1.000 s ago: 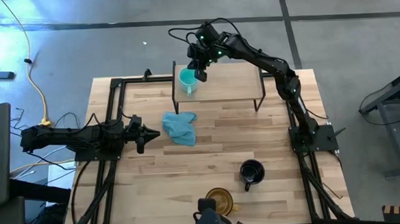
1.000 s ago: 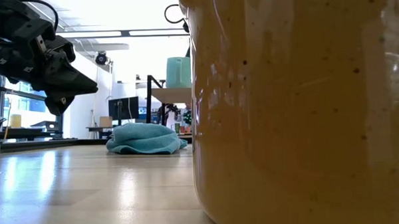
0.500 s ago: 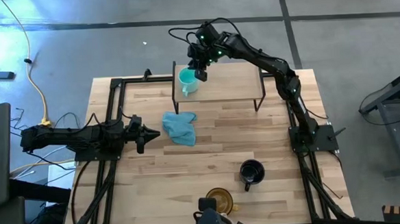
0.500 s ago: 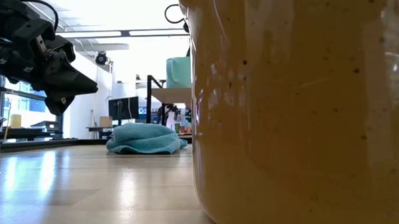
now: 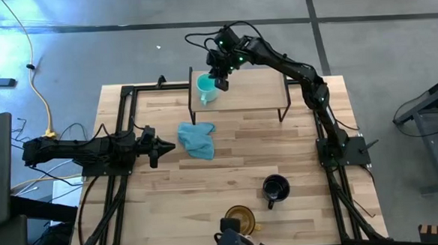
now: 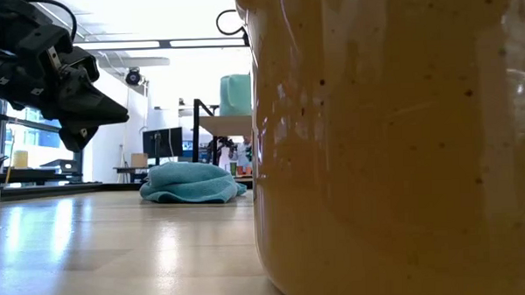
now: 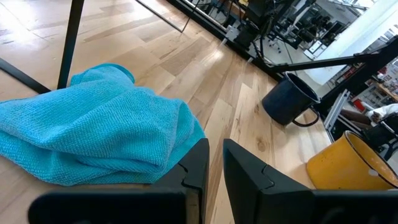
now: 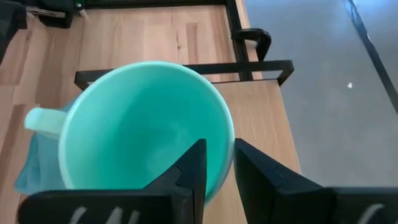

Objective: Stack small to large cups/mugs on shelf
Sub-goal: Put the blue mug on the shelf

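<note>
While the right gripper (image 8: 214, 165) is part open around the turquoise mug (image 5: 204, 88) rim, one finger inside | mug is sitting at the shelf (image 5: 251, 92) left end | left gripper (image 7: 213, 163) is idling nearly closed, empty, beside the cloth (image 7: 93, 140).

The small mug (image 5: 205, 88) sits on the shelf's (image 5: 251, 95) left end. The cloth (image 5: 197, 139) lies on the table (image 5: 229, 167) before it. The other two mugs (image 5: 275, 187) (image 5: 240, 217) stand near the front edge.
</note>
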